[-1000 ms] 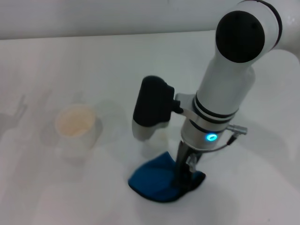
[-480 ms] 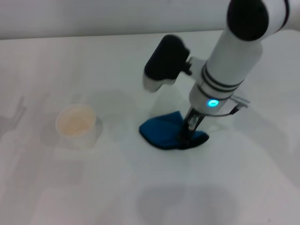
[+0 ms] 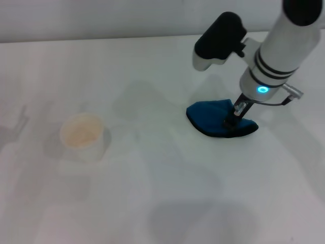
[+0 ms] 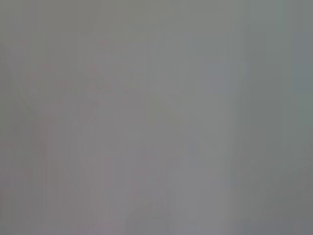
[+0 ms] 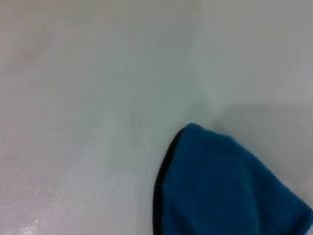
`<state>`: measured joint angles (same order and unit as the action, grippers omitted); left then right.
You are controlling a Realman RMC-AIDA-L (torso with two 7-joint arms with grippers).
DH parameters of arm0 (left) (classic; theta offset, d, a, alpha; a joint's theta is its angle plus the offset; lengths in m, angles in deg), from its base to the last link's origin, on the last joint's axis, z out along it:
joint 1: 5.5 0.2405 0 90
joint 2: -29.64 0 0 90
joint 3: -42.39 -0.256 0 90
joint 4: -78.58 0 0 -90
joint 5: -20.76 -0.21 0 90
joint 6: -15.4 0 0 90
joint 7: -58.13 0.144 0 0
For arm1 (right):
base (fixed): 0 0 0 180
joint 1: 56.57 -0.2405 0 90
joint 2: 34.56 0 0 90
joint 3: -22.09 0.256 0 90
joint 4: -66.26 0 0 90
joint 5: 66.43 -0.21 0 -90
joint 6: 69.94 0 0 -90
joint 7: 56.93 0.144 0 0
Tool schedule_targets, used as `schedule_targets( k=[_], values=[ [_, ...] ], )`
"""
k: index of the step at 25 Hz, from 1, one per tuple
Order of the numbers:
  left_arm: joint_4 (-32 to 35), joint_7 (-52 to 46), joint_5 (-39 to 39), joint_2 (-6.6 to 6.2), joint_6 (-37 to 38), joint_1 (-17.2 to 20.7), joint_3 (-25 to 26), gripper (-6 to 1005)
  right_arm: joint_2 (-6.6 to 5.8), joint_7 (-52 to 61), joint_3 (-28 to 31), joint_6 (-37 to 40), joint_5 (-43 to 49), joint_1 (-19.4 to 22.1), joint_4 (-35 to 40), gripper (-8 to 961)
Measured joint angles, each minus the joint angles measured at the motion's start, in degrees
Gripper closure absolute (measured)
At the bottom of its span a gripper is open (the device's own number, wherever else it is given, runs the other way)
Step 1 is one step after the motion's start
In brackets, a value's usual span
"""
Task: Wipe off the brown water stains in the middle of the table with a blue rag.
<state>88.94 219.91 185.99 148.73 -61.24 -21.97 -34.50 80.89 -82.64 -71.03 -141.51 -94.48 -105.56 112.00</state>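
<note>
One right gripper (image 3: 234, 116) has its fingers clamped on the blue rag (image 3: 216, 124), pressing it onto the table (image 3: 152, 203).

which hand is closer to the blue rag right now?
Right. The right hand presses down on the blue rag on the table. The left hand is not in any view.
</note>
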Motion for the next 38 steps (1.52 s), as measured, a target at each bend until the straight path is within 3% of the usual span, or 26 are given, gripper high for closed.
schedule_targets(
  k=[5,10,20,32,34,38],
  values=[
    [0.0,0.0,0.0,-0.04,0.4,-0.5,0.0,120,0.13,-3.9,4.6,-4.8,-1.4,4.7,7.3,813],
    [0.3,0.0,0.0,-0.21,0.6,-0.7,0.1,120,-0.38,-4.7,6.7,-6.7,-2.0,6.9,9.8,815],
    [0.4,0.0,0.0,-0.42,0.7,-1.3,0.3,120,-0.58,-6.5,12.3,-7.2,1.2,8.2,9.2,814],
    [0.4,0.0,0.0,-0.53,2.1,-1.9,0.4,119,-0.31,-6.1,13.2,-8.7,4.1,8.2,9.6,813],
    [0.4,0.0,0.0,-0.53,2.4,-2.0,0.3,119,-0.31,-6.1,13.4,-8.7,4.0,8.1,9.6,801],
    [0.4,0.0,0.0,-0.53,3.0,-2.2,0.3,120,-0.15,-8.3,14.6,-8.9,1.9,8.2,11.4,664]
  ],
)
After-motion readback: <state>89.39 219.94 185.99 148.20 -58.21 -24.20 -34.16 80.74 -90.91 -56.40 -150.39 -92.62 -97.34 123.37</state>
